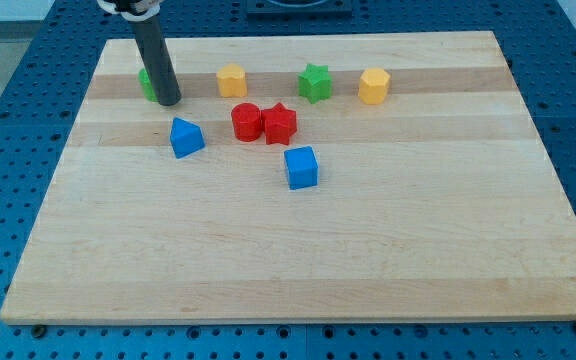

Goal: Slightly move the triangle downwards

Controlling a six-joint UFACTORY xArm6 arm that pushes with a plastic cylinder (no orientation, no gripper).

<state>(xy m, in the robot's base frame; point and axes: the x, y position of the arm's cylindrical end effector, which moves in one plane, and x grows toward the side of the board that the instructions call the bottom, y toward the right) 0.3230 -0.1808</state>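
The blue triangle (186,137), a small wedge-shaped block with a lighter upper face and darker front, sits on the pale wooden table (298,250) in the view's upper left, resting flat and apart from every other block. Just above it and slightly to the view's left, my tip (169,101) stands on the table at the end of the dark rod (155,55), close to the triangle but not touching it. No claw shows on the arm, so nothing can be said of any grip; the rod holds nothing. A green block (146,83), its shape mostly hidden, lies directly behind the rod at the tip's left edge. To the triangle's right, a red cylinder (246,122) and a red star (279,123) sit touching side by side. Below them lies a blue cube (302,167), apart from both. Along the view's top run a yellow block (231,80), a green star (315,82) and a yellow hexagonal block (373,86), spaced well apart. A blue perforated surface (8,150) surrounds the table.
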